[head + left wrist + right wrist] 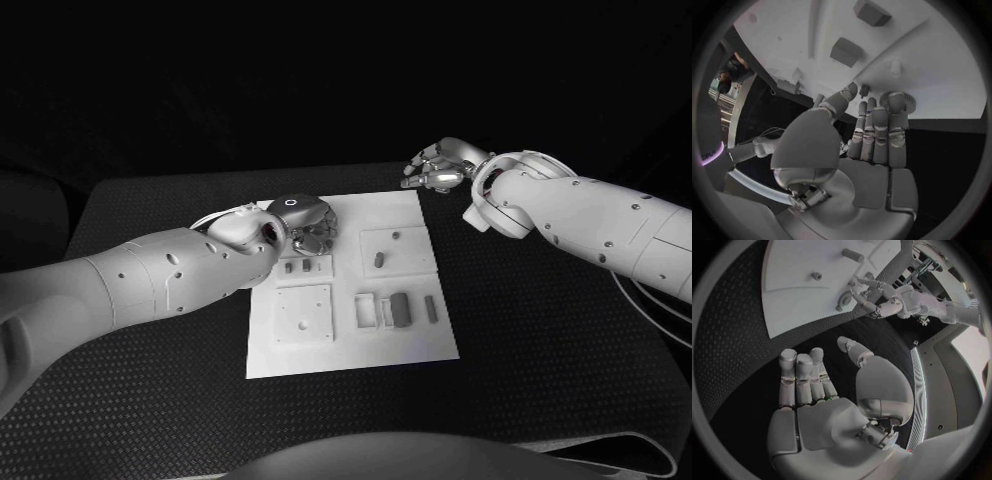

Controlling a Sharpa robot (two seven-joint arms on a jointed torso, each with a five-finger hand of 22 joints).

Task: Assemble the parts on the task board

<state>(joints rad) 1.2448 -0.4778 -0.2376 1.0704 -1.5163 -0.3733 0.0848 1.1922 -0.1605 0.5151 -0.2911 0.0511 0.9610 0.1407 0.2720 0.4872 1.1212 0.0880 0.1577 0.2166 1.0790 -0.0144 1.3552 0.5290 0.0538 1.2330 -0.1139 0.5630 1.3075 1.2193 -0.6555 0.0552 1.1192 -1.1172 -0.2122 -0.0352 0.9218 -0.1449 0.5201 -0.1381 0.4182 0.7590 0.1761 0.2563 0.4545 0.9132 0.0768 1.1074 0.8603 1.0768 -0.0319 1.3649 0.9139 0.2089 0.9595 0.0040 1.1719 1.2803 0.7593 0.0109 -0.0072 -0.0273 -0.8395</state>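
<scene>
- Task board (411, 345): we log 1 white plate lying flat in the middle of the black tabletop (159, 400), its long side running near to far.
- Parts, near right section of the board: we count 4 upright-lying pieces side by side, two pale frame-like ones (366, 310), a dark block (404, 308) just right of them, and a slim dark bar (431, 307) further right.
- Parts, left section: 2 small dark pieces (299, 267) lie close together just near the left hand; a square plate (304, 313) with small holes sits nearer still.
- Parts, far right section: 2 small dark pegs rest on a raised square panel.
- Left hand (303, 225): it is down at the far left area of the board, palm down. In the left wrist view its fingers (879, 130) are extended side by side toward the board, tips close to a small peg (865, 90); we cannot tell whether they touch it, and we see nothing grasped.
- Right hand (440, 168): it hangs beyond the board's far right corner, above the tabletop. In the right wrist view its fingers (804, 375) are partly bent, grasping nothing.
</scene>
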